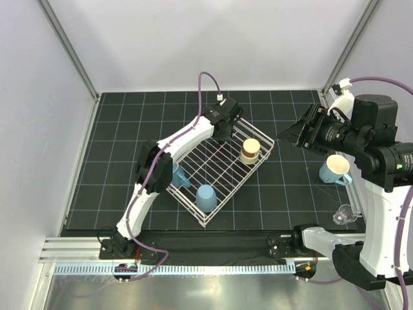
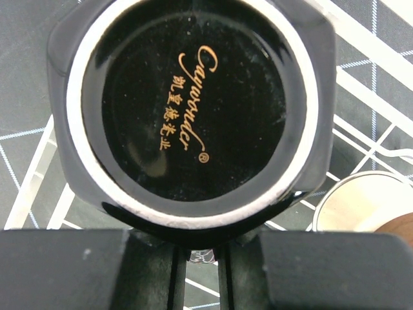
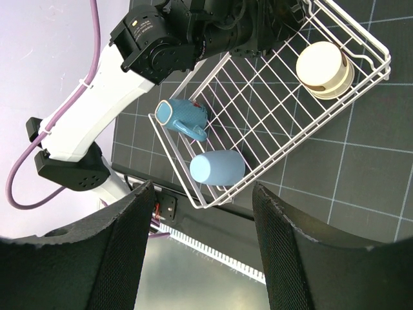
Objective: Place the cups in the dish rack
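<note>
Now left tool [image 2: 203, 258] clamps small dark cup [image 2: 193, 103] bottom-up, directly above dish rack [image 1: 222, 187] far corner; right tool [image 3: 200, 245] open, empty.

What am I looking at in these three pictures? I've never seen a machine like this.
These are two robot arms bolted to a table's near edge, loading cups into a white wire dish rack. One picture is taken from above; the other two come from small cameras on each arm's wrist.

The left gripper reaches over the rack's far corner with its jaws shut on a small dark cup, which fills its own camera, bottom up, with gold lettering. The right gripper hangs open and holds nothing.

Three cups are already in the rack: a beige cup, a light blue tumbler and a blue handled mug. On the dark mat to the right wait a pale blue mug and a clear glass.
</note>
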You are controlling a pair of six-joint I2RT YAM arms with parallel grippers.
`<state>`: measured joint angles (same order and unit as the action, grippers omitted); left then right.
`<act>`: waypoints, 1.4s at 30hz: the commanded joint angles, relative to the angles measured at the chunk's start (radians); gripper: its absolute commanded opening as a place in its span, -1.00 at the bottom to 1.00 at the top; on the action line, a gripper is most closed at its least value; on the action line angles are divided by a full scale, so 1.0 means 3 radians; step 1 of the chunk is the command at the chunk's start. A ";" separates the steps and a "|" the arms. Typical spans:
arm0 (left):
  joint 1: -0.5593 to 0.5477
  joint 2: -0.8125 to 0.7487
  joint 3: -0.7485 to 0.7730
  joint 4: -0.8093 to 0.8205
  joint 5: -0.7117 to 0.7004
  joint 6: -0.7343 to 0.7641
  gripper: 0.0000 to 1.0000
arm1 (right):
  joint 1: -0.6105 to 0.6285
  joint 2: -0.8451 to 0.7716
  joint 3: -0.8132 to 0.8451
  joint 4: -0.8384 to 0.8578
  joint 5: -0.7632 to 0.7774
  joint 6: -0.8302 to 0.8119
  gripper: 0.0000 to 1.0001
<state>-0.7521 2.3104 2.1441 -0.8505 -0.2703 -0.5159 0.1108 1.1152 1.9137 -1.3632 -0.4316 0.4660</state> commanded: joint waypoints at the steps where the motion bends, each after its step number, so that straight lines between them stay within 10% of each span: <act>1: -0.0004 -0.0042 0.0196 0.0100 -0.0035 -0.0019 -0.64 | -0.0006 0.0020 0.0130 -0.0503 0.0017 -0.0075 0.27; 9: -0.0004 -0.0113 0.0160 0.0064 0.0042 -0.0049 -0.08 | -0.0001 0.0051 0.0181 -0.0518 0.0002 -0.0081 0.27; 33: 0.0037 -0.1779 -0.0867 0.0278 0.0598 -0.0151 0.13 | -0.0006 0.0112 -0.0212 -0.0201 -0.0029 0.0093 0.28; 42: 0.0155 -0.2935 -0.1710 0.0386 0.1085 -0.0274 0.19 | -0.0047 0.0506 -0.0274 -0.0344 0.0707 0.0037 0.28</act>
<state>-0.7097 1.5356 1.6905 -0.7700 -0.0265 -0.5774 0.1078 1.2228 1.8263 -1.3697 -0.3218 0.4808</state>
